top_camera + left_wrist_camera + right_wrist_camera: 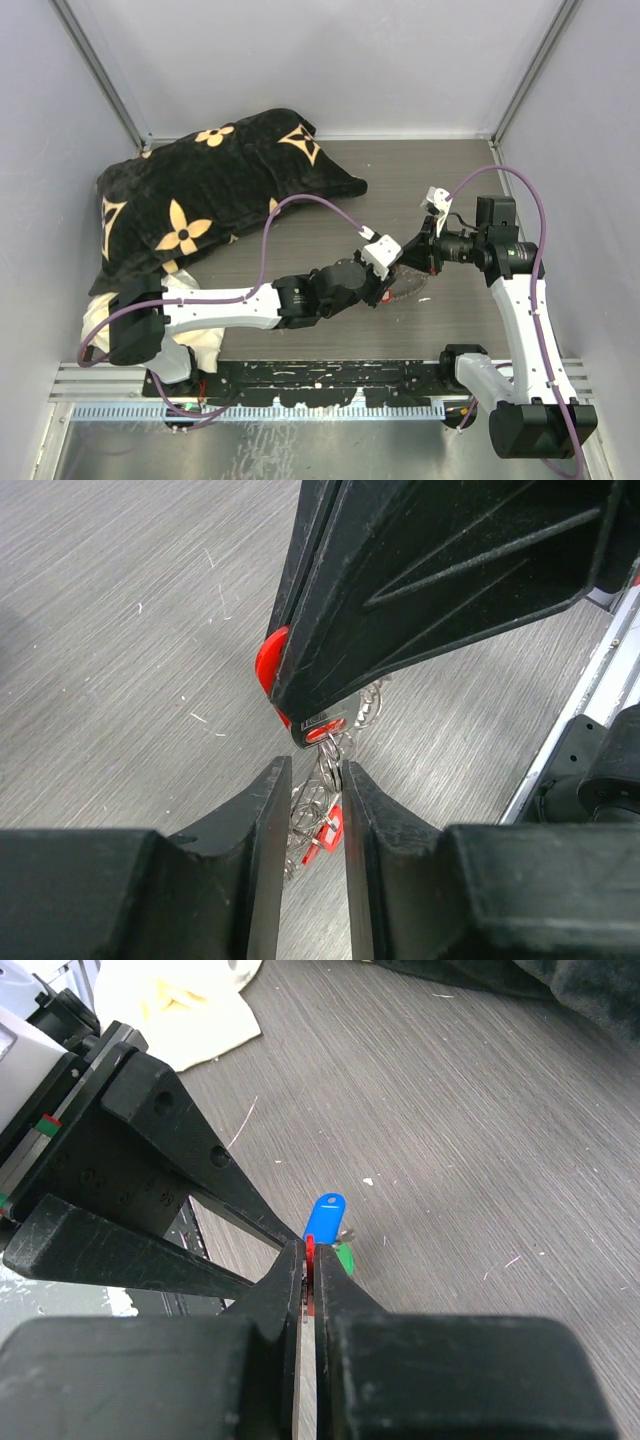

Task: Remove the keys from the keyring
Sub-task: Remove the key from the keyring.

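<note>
The keyring (407,287) is held up above the grey wood-grain surface (450,180), just right of centre in the top view, hemmed in by both hands. The left hand (312,778) reaches it from 8 o'clock. Its jaws are drawn in narrow on the silvery coil, and loops of wire fill the slot between them. The right hand (310,1250) comes in from 2 o'clock, nearly tip to tip with the left one. Its jaws are pressed together on a red key (322,730) that hangs on the coil.

In the right wrist view a blue key (324,1218) sticks out past the fingertips at 12 o'clock. A green key (344,1257) hangs just beside it at 4 o'clock. The two black hands cover most of the ring from above, so only its lower right edge shows in the top view.

A black pillow (200,190) with tan flower motifs lies at 10 o'clock from the ring, well apart from it, filling the far left corner. A cream cloth (205,345) is bunched under the left arm at 8 o'clock, near that arm's base. A purple cable (300,200) arches from the left arm's shoulder over the pillow's edge to its wrist. A second one loops above the right arm. Grey panels wall the surface on three sides.
</note>
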Motion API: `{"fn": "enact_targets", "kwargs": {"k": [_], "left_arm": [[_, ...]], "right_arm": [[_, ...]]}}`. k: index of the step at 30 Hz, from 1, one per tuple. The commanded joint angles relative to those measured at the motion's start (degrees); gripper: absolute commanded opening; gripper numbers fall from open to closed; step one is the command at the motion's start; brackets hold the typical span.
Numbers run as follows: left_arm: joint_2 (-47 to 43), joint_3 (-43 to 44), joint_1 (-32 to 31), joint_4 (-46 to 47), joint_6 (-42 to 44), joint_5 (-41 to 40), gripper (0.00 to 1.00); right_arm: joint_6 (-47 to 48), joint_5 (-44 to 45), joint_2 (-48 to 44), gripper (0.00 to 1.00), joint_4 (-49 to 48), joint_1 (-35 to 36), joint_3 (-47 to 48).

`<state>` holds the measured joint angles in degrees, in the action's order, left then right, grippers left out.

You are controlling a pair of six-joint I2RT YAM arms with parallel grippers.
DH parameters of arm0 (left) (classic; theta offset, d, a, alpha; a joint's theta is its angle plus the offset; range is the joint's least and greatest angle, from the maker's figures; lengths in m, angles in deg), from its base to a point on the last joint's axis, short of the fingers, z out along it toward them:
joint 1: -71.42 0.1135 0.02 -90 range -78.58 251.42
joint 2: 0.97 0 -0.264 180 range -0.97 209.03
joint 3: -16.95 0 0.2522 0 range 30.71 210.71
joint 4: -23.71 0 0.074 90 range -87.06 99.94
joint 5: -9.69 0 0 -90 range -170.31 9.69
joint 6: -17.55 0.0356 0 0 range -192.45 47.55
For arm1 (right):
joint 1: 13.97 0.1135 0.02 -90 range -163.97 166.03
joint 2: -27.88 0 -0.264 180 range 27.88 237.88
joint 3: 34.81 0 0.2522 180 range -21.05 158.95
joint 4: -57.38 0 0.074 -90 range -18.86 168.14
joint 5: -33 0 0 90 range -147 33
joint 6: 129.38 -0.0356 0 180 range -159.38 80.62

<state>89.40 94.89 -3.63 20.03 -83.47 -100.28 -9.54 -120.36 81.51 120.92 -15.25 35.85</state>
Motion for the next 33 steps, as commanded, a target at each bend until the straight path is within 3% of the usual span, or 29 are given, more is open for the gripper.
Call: {"fn": "enact_targets", "kwargs": {"k": [1, 4, 13, 22, 33], "left_arm": [[-0.18, 3.0, -0.34, 0.86, -0.07, -2.26, 0.26], [-0.1, 2.98, -0.36, 0.68, 0.16, -2.48, 0.23], [-0.55, 1.74, -0.36, 2.7, 2.78, -0.68, 0.0], [-2.8, -3.22, 0.21, 8.24, 8.96, 3.01, 0.0], [-7.3, -11.47, 4.98, 15.9, 9.58, 10.89, 0.0]], "right_arm": [[-0.6, -2.81, -0.8, 0.01, -2.05, -0.04, 1.96], [-0.58, -2.78, -0.85, 0.01, -2.05, -0.04, 1.98], [-0.58, -2.91, -0.9, 0.01, -1.97, -0.05, 2.03], [-0.42, -2.61, -1.39, 0.01, -1.55, -1.01, 2.09], [-0.54, 1.93, -1.85, 0.01, -2.22, -2.5, 1.32]]}}
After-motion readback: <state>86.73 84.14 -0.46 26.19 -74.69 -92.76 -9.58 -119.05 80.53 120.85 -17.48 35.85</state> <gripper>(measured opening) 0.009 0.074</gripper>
